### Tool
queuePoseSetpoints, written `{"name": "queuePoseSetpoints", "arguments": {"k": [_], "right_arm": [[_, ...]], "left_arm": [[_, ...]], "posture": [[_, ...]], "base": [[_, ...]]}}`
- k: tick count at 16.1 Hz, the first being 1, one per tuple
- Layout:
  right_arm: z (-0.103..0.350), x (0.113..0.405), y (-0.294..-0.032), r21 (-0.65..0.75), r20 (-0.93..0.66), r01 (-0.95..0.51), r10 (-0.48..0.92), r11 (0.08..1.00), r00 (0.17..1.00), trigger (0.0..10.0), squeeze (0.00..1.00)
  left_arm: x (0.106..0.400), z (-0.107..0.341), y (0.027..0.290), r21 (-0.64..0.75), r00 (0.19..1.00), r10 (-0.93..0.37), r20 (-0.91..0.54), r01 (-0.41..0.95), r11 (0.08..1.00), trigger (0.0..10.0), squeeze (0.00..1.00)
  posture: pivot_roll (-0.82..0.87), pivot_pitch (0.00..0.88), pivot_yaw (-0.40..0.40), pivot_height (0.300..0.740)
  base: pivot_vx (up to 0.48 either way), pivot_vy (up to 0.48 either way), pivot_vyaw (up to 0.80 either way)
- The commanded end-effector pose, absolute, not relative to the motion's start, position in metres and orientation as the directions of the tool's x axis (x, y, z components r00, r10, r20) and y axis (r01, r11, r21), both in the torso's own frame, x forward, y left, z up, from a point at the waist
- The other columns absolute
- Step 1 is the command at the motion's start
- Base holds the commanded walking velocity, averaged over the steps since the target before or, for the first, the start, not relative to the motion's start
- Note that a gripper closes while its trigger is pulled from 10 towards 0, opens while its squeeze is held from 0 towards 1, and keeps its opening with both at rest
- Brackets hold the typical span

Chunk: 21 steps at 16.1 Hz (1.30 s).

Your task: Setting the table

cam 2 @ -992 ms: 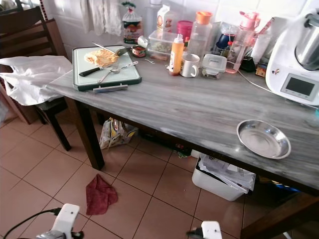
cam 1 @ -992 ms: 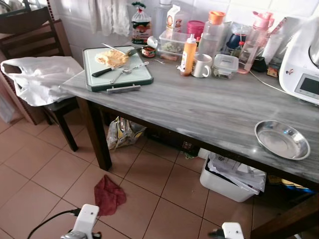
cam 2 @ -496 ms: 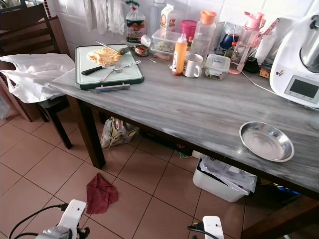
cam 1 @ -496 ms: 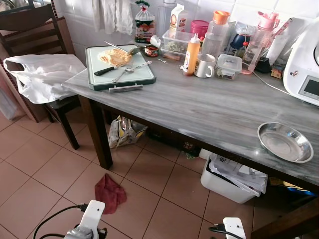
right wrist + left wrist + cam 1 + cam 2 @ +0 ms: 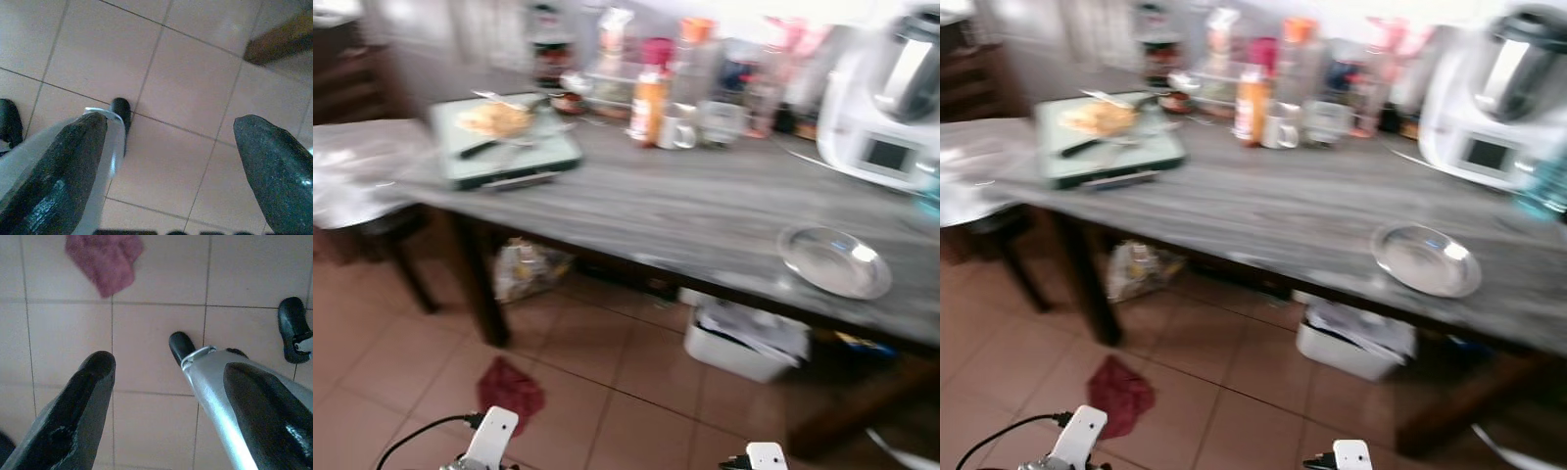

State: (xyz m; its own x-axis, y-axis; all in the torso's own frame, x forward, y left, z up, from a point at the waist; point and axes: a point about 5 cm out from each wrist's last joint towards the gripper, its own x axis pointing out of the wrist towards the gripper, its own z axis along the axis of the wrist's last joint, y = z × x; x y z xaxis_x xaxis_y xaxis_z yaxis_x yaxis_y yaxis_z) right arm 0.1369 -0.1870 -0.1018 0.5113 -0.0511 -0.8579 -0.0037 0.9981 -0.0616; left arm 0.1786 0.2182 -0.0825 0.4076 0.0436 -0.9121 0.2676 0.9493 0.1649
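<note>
While we look at the blurry, grey-streaked desk (image 5: 705, 211), its round shiny metal plate (image 5: 834, 262) sits near the edge. Our left tool (image 5: 146, 367) and right tool (image 5: 171, 142) hang wide open, empty, over smooth floor tiles (image 5: 186, 88).

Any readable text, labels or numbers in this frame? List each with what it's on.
None can be read; the head views are blurred.
Bottles and cartons at the back of the table: labels blurred.
White kitchen machine: its small screen shows nothing readable.
Wrist views: floor tiles and a red cloth, no text.
</note>
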Motion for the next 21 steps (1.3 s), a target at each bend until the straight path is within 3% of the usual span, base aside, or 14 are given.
{"name": "queuePoseSetpoints", "arguments": {"k": [1, 12, 21], "right_arm": [[-0.1020, 0.1363, -0.1887, -0.063, -0.863, -0.011, -0.049, 0.998, 0.502, 10.0, 0.00], [-0.1050, 0.1284, -0.1883, -0.078, -0.879, -0.041, -0.049, 0.996, 0.475, 10.0, 0.00], [-0.1044, 0.1307, -0.1877, -0.082, -0.877, -0.043, -0.052, 0.996, 0.478, 10.0, 0.00]], "left_arm": [[0.1782, -0.0828, 0.2174, 0.167, 0.408, 0.039, -0.912, 0.284, 0.944, 10.0, 0.00], [0.1756, -0.0843, 0.2151, 0.166, 0.398, 0.023, -0.917, 0.329, 0.930, 10.0, 0.00], [0.1764, -0.0835, 0.2167, 0.171, 0.396, 0.018, -0.918, 0.356, 0.919, 10.0, 0.00]], "posture": [[0.14, 0.009, -0.076, 0.740], [0.13, 0.008, -0.073, 0.740], [0.12, 0.011, -0.060, 0.740]], "base": [[0.000, 0.000, 0.00], [0.000, 0.000, 0.00], [0.000, 0.372, 0.00]]}}
